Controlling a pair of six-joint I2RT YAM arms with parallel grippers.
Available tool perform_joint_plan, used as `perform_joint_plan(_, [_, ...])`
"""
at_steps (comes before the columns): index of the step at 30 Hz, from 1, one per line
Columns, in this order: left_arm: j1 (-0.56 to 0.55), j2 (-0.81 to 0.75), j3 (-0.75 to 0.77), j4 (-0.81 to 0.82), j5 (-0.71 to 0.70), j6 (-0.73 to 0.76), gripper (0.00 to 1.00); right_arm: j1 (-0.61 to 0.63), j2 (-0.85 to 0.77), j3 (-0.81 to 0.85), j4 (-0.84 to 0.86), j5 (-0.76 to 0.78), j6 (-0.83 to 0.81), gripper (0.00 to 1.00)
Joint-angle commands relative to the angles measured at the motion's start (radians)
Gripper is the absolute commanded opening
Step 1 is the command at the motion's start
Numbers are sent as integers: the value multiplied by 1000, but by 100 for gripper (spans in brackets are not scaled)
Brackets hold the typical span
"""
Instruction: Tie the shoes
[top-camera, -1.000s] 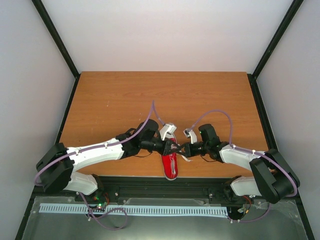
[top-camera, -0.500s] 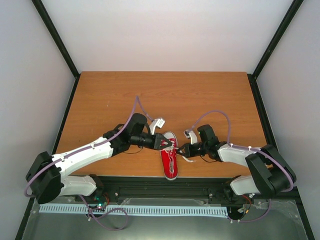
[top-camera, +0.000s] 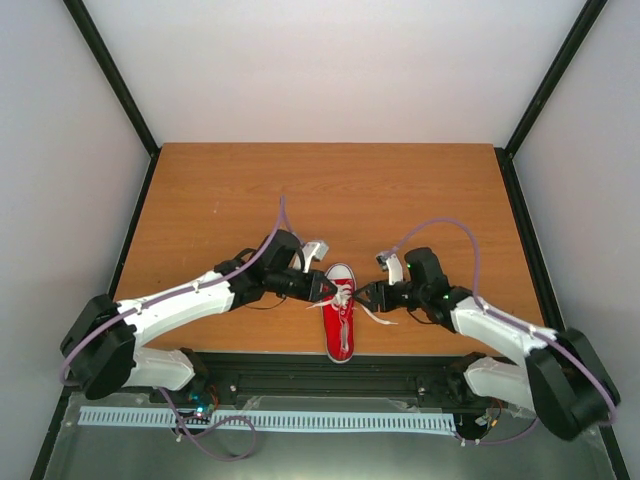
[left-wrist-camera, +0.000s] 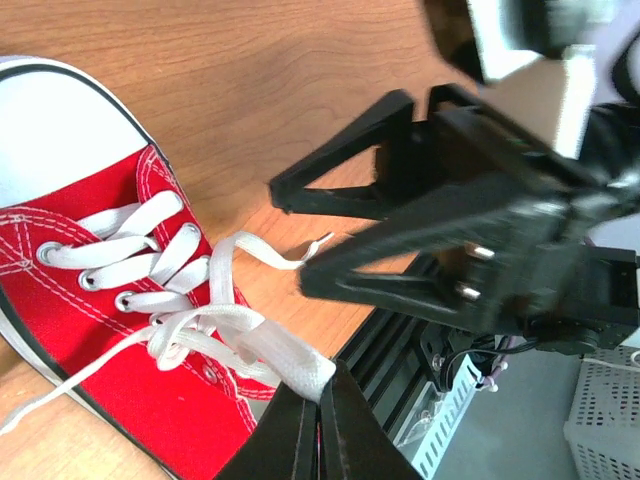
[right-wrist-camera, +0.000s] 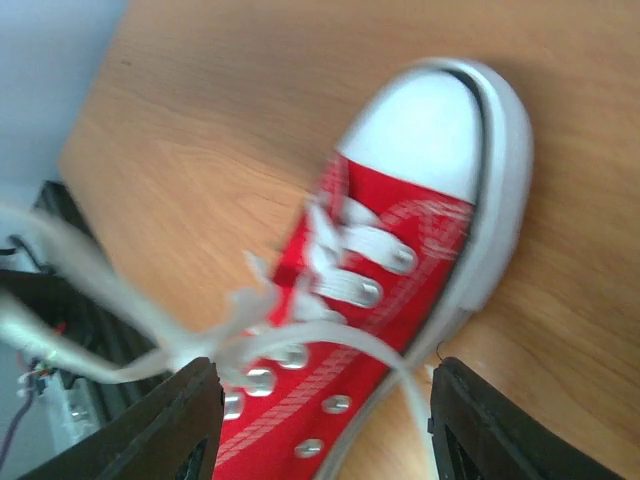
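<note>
1. Top external view: the red shoe lies on the wooden table, close to the near edge and about midway between the two arms. Its white toe cap points away from the arm bases and its heel points towards them.
2. The left gripper reaches in from the left to the shoe's left edge, just behind the toe cap. The right gripper reaches in from the right, just beside the shoe's other edge. The two tips face each other across the laced part, near one another but apart.
3. Left wrist view: the left gripper's jaws are pinched tight on a folded loop of white lace. This lace runs back in loose loops to the eyelets.
4. In the same view the right gripper's two black fingers stand spread. One free lace end curls into the gap between them and seems to touch neither.
5. Right wrist view: the right gripper's fingers sit far apart at the bottom corners, with the shoe seen between them, toe cap at the upper right. A blurred lace strand stretches across the foreground to the left. The blur is too heavy to tell whether it touches a finger.
6. The laces are threaded through the eyelets and crossed in a first knot, but the bow is not finished.
</note>
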Motion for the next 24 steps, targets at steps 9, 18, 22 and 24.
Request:
perform_joint_plan(9, [4, 33, 12, 87, -13, -20, 1, 172, -207, 42, -17, 61, -29, 56])
perform_joint_plan(18, [4, 43, 9, 100, -3, -34, 1, 249, -131, 73, 14, 130, -31, 47])
perform_joint_plan(22, [4, 44, 9, 105, -3, -37, 1, 255, -101, 83, 20, 177, -26, 40])
perform_joint_plan(24, [3, 44, 11, 104, -2, -37, 1, 257, -87, 91, 16, 183, -28, 31])
